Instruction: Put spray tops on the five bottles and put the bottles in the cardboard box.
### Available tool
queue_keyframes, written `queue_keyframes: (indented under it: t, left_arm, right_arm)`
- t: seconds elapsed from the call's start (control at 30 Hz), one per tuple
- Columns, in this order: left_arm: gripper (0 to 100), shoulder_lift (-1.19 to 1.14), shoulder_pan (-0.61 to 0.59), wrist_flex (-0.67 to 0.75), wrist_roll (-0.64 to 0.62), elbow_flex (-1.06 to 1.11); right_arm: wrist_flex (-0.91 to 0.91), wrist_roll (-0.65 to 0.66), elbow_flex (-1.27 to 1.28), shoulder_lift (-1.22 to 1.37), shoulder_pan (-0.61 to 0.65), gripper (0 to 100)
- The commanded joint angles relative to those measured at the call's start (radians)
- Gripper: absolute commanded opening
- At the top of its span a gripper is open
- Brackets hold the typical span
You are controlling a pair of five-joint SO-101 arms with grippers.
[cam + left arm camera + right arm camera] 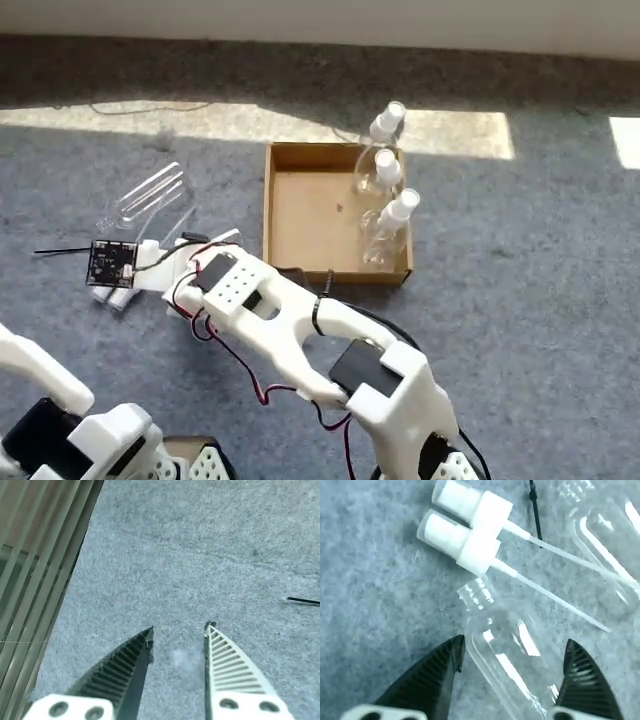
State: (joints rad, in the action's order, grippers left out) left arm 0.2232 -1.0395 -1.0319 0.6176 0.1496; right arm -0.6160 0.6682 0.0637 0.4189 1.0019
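Note:
Three bottles with spray tops stand along the right side of the cardboard box. Two clear open bottles lie on the carpet to the left of the box. My right arm stretches left across the carpet in front of the box. Its gripper is open, with a finger on each side of a lying clear bottle without touching it. Two loose spray tops with long dip tubes lie just past that bottle's neck. A second clear bottle lies beyond them. My left gripper is open over bare carpet.
A thin black wire lies on the carpet left of the right arm's camera board. My left arm sits at the near left corner. Slatted panels border the carpet beside the left gripper. Grey carpet surrounds the box.

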Motion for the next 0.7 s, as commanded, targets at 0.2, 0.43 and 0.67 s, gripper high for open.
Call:
queue_keyframes:
  t: [0.2,0.43,0.67]
  left_arm:
    - [17,0.007,0.001,0.012,0.006,-0.048]
    - [17,0.01,-0.005,0.012,0.006,-0.048]
    - [17,0.012,-0.005,0.012,0.006,-0.048]
  right_arm:
    - [-0.001,0.003,-0.028,-0.001,-0.018,18.9]
    - [-0.002,0.003,-0.024,-0.004,0.008,2.5]
    - [-0.154,0.002,-0.031,-0.005,0.048,0.4]
